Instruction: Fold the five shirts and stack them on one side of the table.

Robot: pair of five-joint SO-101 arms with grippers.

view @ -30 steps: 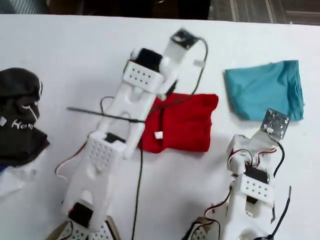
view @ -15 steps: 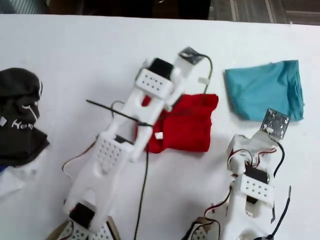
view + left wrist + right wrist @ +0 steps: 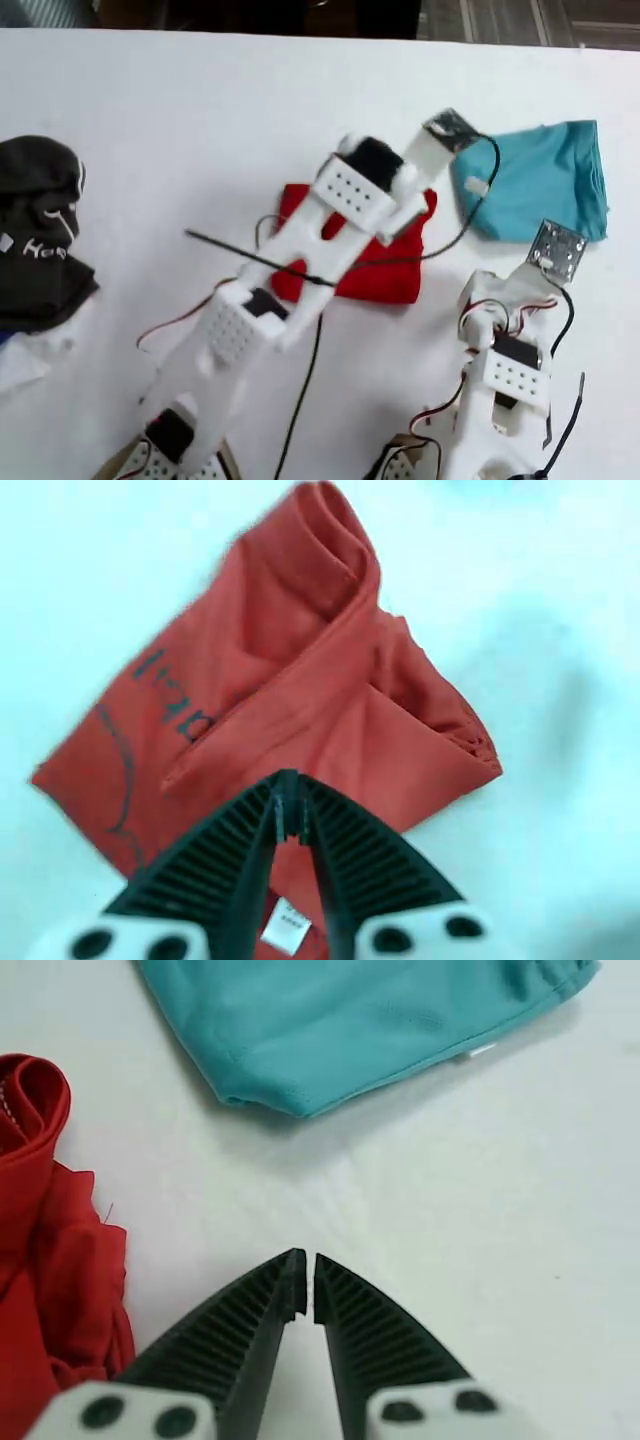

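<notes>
White table [image 3: 180,100]. A folded red shirt [image 3: 385,270] lies mid-table, near a folded teal shirt [image 3: 535,180]. The cloth looks soft, light and floppy, probably best pinched at a folded edge. The left gripper [image 3: 291,815] hovers over the red shirt, jaws together. The right gripper [image 3: 303,1285] is closed and empty.

left arm [image 3: 320,225] over red shirt [image 3: 388,275] | teal shirt [image 3: 540,180] beside | black shirt [image 3: 40,230] well apart

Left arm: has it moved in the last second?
Yes. In the high view the left arm has swung across the red shirt toward the teal shirt, which lies where it did.
</notes>
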